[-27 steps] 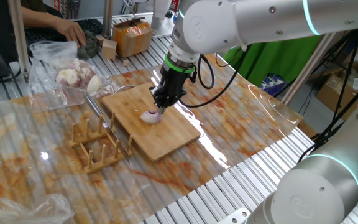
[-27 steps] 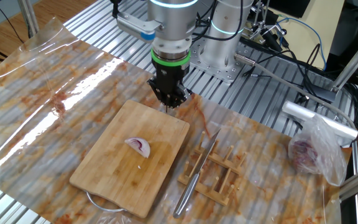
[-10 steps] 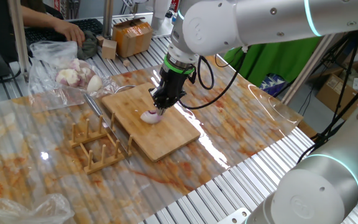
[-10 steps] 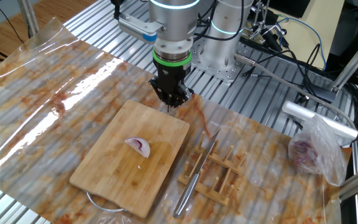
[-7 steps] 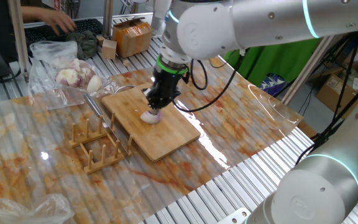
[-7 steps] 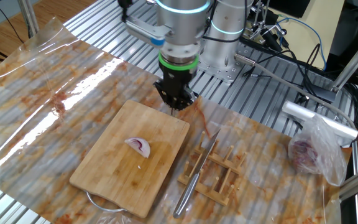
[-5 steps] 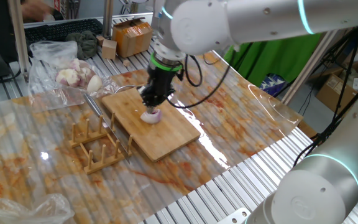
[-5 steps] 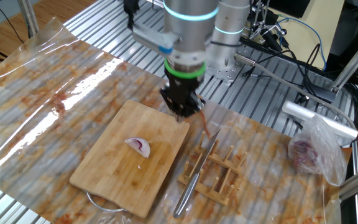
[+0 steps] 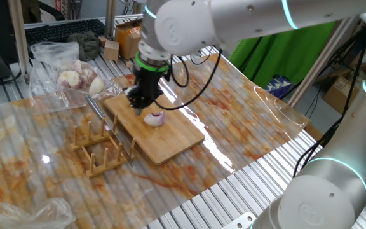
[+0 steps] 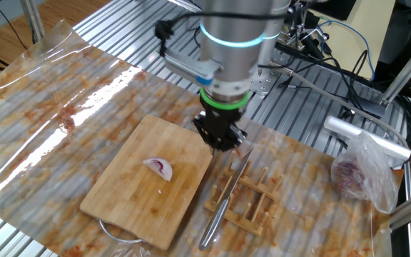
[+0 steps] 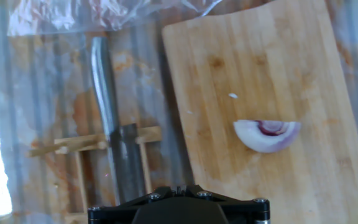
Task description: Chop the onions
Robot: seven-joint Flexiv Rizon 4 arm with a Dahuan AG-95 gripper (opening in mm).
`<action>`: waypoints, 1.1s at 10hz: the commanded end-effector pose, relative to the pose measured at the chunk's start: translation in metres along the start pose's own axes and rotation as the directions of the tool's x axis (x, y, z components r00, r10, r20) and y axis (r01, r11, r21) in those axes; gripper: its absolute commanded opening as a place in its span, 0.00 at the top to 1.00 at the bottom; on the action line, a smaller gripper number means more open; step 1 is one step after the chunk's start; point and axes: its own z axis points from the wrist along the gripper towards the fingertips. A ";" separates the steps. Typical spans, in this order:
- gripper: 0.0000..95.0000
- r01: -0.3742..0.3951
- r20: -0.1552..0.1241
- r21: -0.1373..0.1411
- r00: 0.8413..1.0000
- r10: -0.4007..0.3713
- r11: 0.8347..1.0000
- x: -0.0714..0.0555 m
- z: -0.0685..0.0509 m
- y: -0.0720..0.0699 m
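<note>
The tool point(image 10: 220, 140) is clenched on nothing and points straight down. It hangs above the edge of the bamboo board point(image 10: 123, 187) nearest the knife rack point(image 10: 254, 202), its fingertips clear of the wood. In the hand view only the dark body of the tool shows at the bottom edge; the fingertips themselves are out of sight there.

Just beside it, on the board, lies the onion wedge point(image 10: 159, 168), a small curved piece with a purple heart, cut face up. It rests alone near the middle of the board, apart from the tool. One or two pale specks lie close by, but the wedge looks whole, so the chopping appears not to have begun.

What is left is nearly everything: the knife point(image 11: 109, 115) has to be taken up, carried to the wedge and brought down on it several times. The knife lies on the wooden rack, next to the board and untouched. Its handle reaches out past the rack over the surface point(image 10: 63, 100).

Farther out, a clear plastic bag point(image 9: 65, 75) holding bigger peeled bulbs sits beyond the far end of the board. Another bag point(image 10: 362, 175) with dark contents rests near a metal post. Neither stands between the tool and the knife; the rack's upright pegs are the nearest hindrance to a grasp.
</note>
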 end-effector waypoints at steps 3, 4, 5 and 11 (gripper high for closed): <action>1.00 -0.014 -0.006 0.016 1.000 0.014 1.000 -0.005 0.005 0.018; 1.00 -0.020 -0.010 0.017 1.000 0.021 1.000 -0.007 0.006 0.023; 1.00 -0.029 -0.012 0.018 0.999 0.030 0.999 -0.008 0.007 0.029; 1.00 -0.035 -0.014 0.025 0.999 0.035 0.999 -0.012 0.011 0.035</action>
